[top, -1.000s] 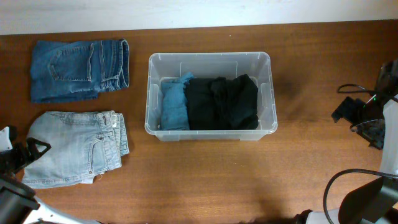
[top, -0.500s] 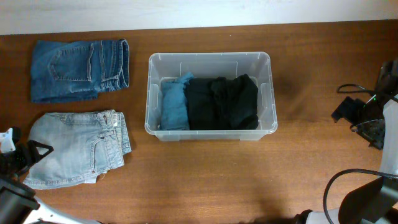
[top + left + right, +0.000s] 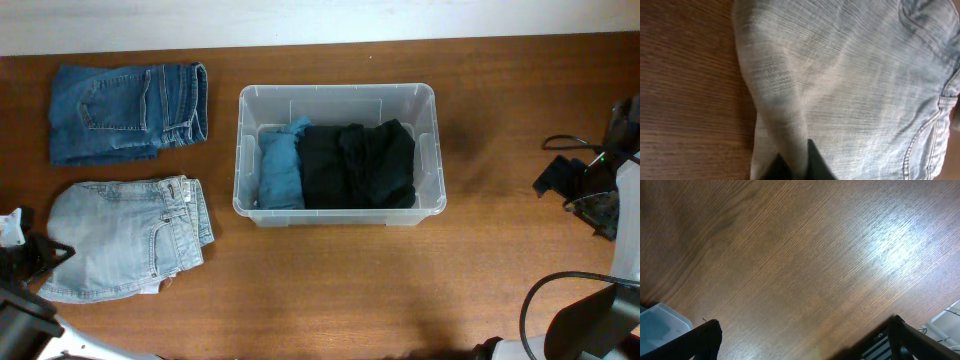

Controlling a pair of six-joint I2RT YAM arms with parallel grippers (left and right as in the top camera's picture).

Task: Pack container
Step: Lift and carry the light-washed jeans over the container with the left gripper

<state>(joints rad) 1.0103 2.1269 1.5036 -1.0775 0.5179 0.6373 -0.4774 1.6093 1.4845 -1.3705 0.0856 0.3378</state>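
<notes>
The clear container (image 3: 338, 95) stands mid-table and holds a blue garment (image 3: 280, 170) and a black one (image 3: 360, 165). A folded pair of light jeans (image 3: 125, 240) lies at the front left. My left gripper (image 3: 45, 250) is at their left edge, shut on a pinched fold of the pale denim (image 3: 790, 125). In the left wrist view the left gripper (image 3: 797, 165) shows dark fingertips (image 3: 815, 162) pressed on both sides of that fold. My right gripper (image 3: 560, 180) hovers open over bare wood at the far right, nothing between its fingers (image 3: 705, 337).
A folded pair of dark blue jeans (image 3: 125, 110) lies at the back left. A corner of the container (image 3: 660, 325) shows in the right wrist view. Cables run by the right arm at the table's right edge (image 3: 570, 145).
My left gripper went from wide open to shut on the left edge of the light jeans, and the denim bunched and shifted slightly right. The right arm has not moved.
</notes>
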